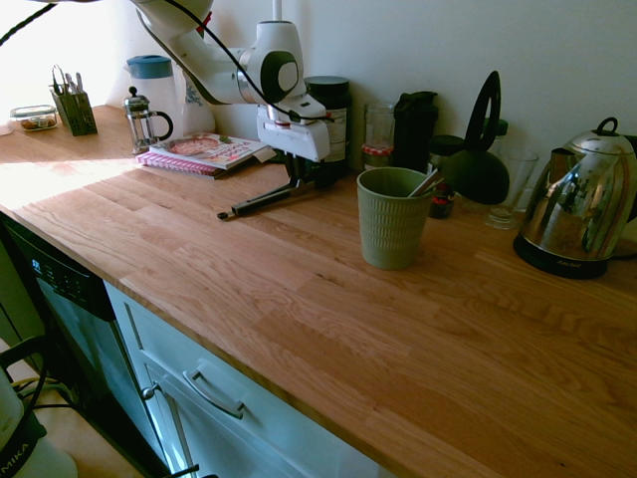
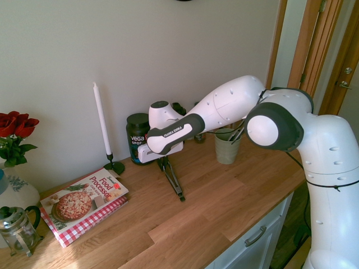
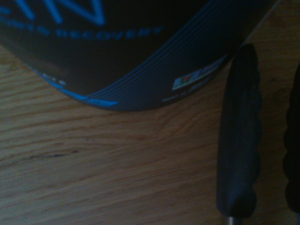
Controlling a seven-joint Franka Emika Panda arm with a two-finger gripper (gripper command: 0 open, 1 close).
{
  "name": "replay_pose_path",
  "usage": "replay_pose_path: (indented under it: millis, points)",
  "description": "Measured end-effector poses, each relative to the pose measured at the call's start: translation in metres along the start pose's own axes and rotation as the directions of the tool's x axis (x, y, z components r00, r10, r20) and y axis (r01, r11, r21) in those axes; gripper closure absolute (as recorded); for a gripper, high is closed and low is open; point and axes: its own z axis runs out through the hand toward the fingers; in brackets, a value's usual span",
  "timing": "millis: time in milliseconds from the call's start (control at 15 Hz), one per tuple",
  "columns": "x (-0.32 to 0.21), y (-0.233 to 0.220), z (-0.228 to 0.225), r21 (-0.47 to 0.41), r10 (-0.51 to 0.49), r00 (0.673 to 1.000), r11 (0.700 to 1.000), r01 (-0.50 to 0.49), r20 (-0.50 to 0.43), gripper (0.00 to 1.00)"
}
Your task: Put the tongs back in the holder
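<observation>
The tongs [image 1: 274,197] [image 2: 173,179] lie on the wooden counter [image 1: 299,289] in front of a dark jar, one end resting on the wood. My gripper [image 1: 301,179] [image 2: 164,163] reaches down over their jar-side end and is shut on them. In the wrist view two black scalloped prongs of the tongs [image 3: 239,140] rise over the wood beside the jar's base. The holder [image 1: 391,229] [image 2: 227,148], a sage-green ribbed cup, stands upright on the counter a little way off the gripper's side, apart from the tongs. A thin utensil handle [image 1: 426,182] sticks out of it.
The dark jar [image 1: 328,115] [image 2: 137,145] stands against the wall right behind the gripper. A cookbook [image 1: 204,152] [image 2: 84,204] and French press [image 1: 144,119] are further along. Beyond the cup stand a black jug [image 1: 478,159] and a steel kettle [image 1: 582,204]. A candle [image 2: 102,120] stands by the jar.
</observation>
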Motion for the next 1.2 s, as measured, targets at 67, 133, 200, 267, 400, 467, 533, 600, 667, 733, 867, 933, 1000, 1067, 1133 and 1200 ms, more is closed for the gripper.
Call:
replay_pose_path:
  millis: [67,133,200,267,400,467,533,600,667,733,867,933,1000,1067,1133,1200]
  points:
    - [0.005,0.000,-0.013,0.016,0.008,1.000,1.000,-0.008,-0.009,1.00]
    - [0.010,0.002,-0.033,0.039,0.015,1.000,0.999,-0.014,-0.023,1.00]
    - [0.015,0.003,-0.057,0.065,0.021,0.999,0.998,-0.019,-0.038,1.00]
    - [0.019,0.007,-0.085,0.087,0.026,0.998,0.996,-0.021,-0.054,1.00]
    - [0.027,0.021,-0.147,0.099,0.035,0.987,0.995,-0.019,-0.156,1.00]
    - [0.030,0.029,-0.177,0.101,0.060,0.973,0.994,-0.038,-0.225,1.00]
    - [0.033,0.038,-0.206,0.106,0.085,0.953,0.993,-0.056,-0.291,1.00]
    - [0.034,0.048,-0.234,0.114,0.109,0.930,0.991,-0.073,-0.352,1.00]
    - [0.034,0.058,-0.258,0.127,0.131,0.911,0.988,-0.088,-0.390,1.00]
    - [0.036,0.068,-0.280,0.143,0.149,0.898,0.985,-0.098,-0.414,1.00]
    - [0.037,0.090,-0.320,0.182,0.186,0.879,0.976,-0.116,-0.439,1.00]
    - [0.037,0.101,-0.337,0.199,0.202,0.871,0.972,-0.123,-0.449,1.00]
    - [0.037,0.111,-0.351,0.213,0.217,0.863,0.968,-0.130,-0.457,1.00]
    - [0.037,0.120,-0.362,0.224,0.231,0.855,0.965,-0.139,-0.464,1.00]
    - [0.039,0.129,-0.372,0.233,0.246,0.847,0.961,-0.149,-0.472,1.00]
    - [0.043,0.137,-0.380,0.240,0.261,0.837,0.957,-0.161,-0.481,1.00]
